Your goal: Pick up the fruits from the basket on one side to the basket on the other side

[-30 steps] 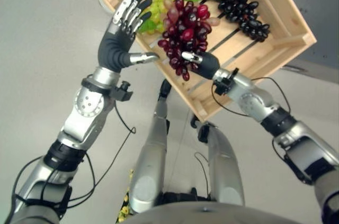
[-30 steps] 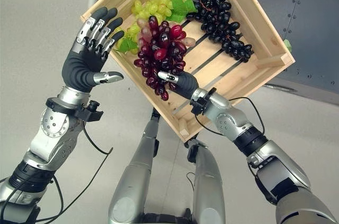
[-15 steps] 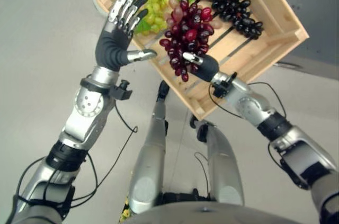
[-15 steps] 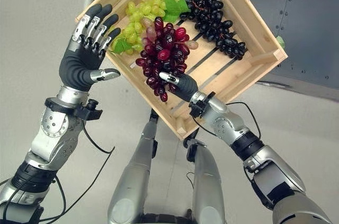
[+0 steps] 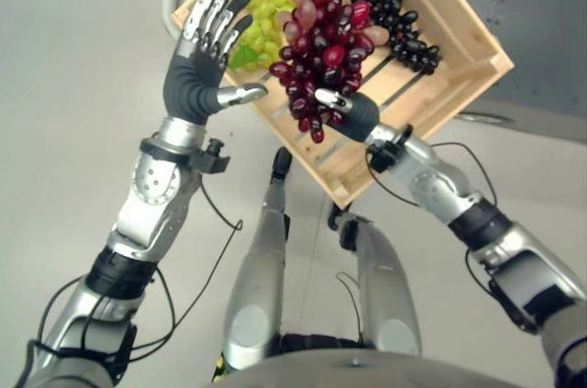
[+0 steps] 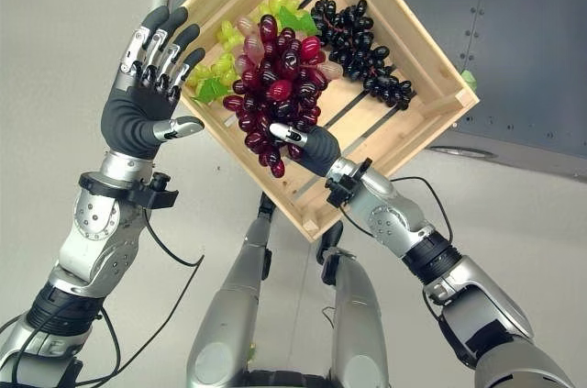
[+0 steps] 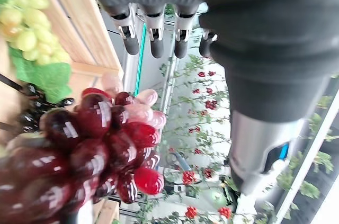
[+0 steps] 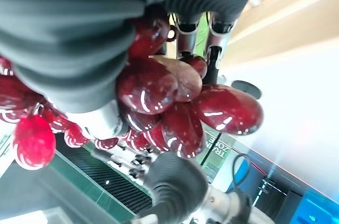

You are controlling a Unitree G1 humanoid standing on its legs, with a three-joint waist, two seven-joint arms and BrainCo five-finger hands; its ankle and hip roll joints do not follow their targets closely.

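We see the right hand (image 6: 316,149) raised in front of a wooden crate (image 6: 417,44), its fingers curled round the lower part of a bunch of red grapes (image 6: 275,85). The right forearm slants up from the lower right, wrist bent toward the crate. The red bunch stands above the hand, lifted in front of the crate's slatted floor, near its middle.

The left hand (image 5: 197,76) is held upright just beside the bunch, palm facing it, fingers straight and spread, thumb (image 5: 240,93) pointing toward the grapes without touching them. The left arm rises from the lower left, forearm almost vertical.

Inside the crate, a bunch of green grapes (image 5: 266,16) lies by the left edge behind the left hand's fingertips, and a bunch of black grapes (image 6: 362,39) lies along the middle slats toward the right corner.
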